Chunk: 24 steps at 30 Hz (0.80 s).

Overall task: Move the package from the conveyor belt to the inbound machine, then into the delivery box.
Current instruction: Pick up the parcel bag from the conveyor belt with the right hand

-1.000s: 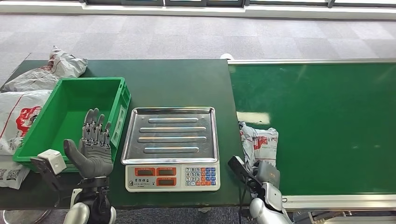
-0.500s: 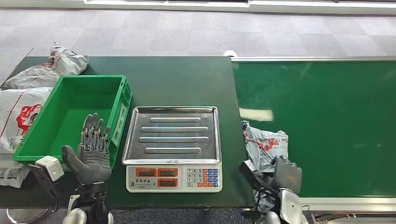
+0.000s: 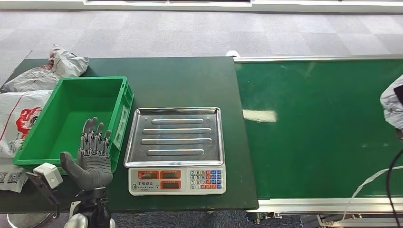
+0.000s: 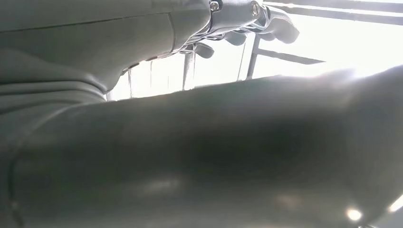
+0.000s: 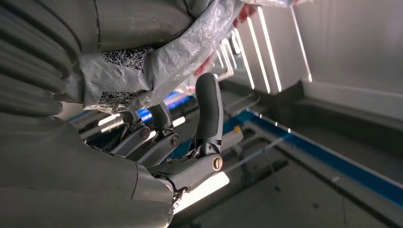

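Grey carpeted floor beyond a dark green table and a green conveyor belt. Left hand raised at the table's near edge, fingers straight and apart, grasping nothing, just in front of the near wall of an open green plastic crate. Just beside that hand on its right, a silver ribbed-tray weighing scale with red displays and a keypad. Left of the crate, crumpled grey-white plastic mail bags, partly cut off by the picture's edge. Grey-white crinkled plastic package with red print clamped in the right hand between thumb and dark fingers, lifted clear of the belt; most of the package hidden by the hand's grey cover. At the head view's right edge, a sliver of that package above the belt, right hand cut off there. Left wrist view blurred, mostly grey cover and glare.
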{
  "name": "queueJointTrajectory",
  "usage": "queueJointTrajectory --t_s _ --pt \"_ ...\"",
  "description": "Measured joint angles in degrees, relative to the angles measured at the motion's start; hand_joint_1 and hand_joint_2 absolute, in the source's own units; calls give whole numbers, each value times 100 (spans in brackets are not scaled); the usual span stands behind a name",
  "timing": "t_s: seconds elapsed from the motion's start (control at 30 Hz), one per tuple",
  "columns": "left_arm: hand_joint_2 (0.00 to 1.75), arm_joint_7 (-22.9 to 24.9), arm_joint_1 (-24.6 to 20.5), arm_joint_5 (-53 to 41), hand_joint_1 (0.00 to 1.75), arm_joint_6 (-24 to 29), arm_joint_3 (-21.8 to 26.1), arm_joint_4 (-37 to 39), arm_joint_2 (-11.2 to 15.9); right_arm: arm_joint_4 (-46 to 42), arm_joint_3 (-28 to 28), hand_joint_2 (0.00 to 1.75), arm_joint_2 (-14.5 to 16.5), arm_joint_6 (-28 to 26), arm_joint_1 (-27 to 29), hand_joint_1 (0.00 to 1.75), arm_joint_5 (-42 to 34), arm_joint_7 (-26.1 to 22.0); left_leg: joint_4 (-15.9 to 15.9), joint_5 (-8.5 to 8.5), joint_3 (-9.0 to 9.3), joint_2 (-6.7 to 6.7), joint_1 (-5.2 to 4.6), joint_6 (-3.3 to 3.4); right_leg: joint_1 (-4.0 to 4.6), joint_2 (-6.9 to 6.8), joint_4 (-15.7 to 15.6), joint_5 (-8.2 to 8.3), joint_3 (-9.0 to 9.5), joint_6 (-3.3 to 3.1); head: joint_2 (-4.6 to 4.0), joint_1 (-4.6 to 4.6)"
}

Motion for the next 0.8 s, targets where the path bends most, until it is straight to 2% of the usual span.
queueJointTrajectory --t_s 0.1,0.17,0.3,0.47,0.63,0.73,0.8 --pt "0 -27 -67 62 0 60 0 65 27 445 100 175 -568 213 -778 175 30 -138 0 11 -5 -5 -7 2 -3 -3 8 2 -8 0 0 -2" --pt "0 -44 -115 103 0 78 0 107 46 595 222 175 -840 282 -1051 175 83 -81 0 15 -6 -13 -4 3 3 -9 8 3 -6 -1 0 0" --pt "0 -90 -191 210 0 151 1 173 110 916 511 175 -1131 306 -1429 175 142 -22 -3 19 -22 -12 1 -2 1 -7 16 7 5 -4 0 -1" --pt "0 -110 -230 259 0 167 1 227 164 1393 1084 175 -1194 115 -1861 175 215 54 -3 24 -11 4 2 -3 2 9 17 12 5 -5 0 -1" --pt "0 -122 -256 272 0 175 1 246 187 1638 1468 175 -1179 164 -2145 175 212 -9 -5 29 -44 -5 2 -3 2 1 21 13 6 -5 0 0" --pt "0 -135 -325 303 0 181 -8 275 195 1966 1929 175 -917 197 -2687 175 313 -170 -8 28 -67 28 3 -4 2 24 24 20 -2 -12 0 0" --pt "0 -153 -377 341 0 182 -21 305 197 2339 2345 175 -563 172 -3214 175 369 -258 -9 32 -60 59 3 -9 3 53 27 31 -13 -17 0 0"
